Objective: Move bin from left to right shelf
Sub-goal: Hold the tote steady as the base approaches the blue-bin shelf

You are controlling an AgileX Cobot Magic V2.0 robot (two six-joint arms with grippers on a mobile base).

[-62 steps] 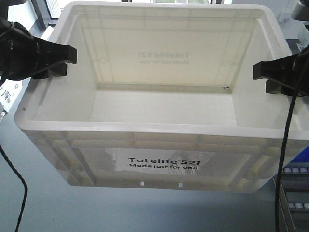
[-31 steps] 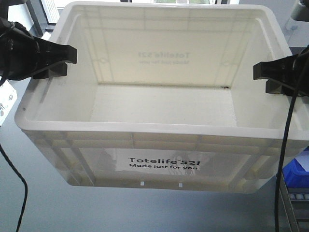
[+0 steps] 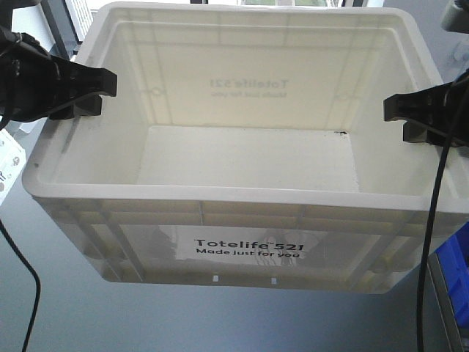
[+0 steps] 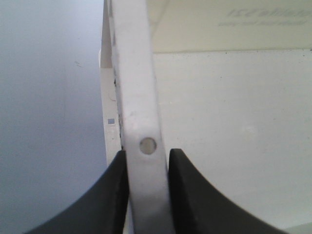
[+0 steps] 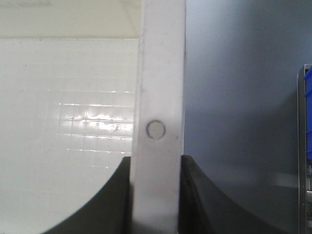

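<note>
While it hangs between the two arms, the bin (image 3: 249, 249) fills the front view: empty, mouth up, printed long side facing the camera, and apparently clear of the grey surface (image 3: 73, 315) below it (no support under its base can be seen).

The left tool (image 3: 91, 92) sits at 9 o'clock on the bin and the right tool (image 3: 403, 117) at 3 o'clock, each on a short side. Both wrist views show the same grasp. Black fingers (image 4: 114, 195) are pressed against either face of the white rim (image 4: 136, 87), one inside the wall and one outside, so each tool pinches the rim and neither is spread.

A blue bin (image 3: 456, 279) shows at the 4 o'clock edge of the front view, likely marking the shelf on the right.

Step in hand, as judged: carrying the load sideways toward 9 o'clock. To do it well:
- Keep both wrists level and their spacing fixed, since any drift would bow or twist the thin walls.
- Move slowly, because a pinch on smooth plastic can slip under a swinging load.
- Hold the base high enough to pass over any shelf edge before lowering.
</note>
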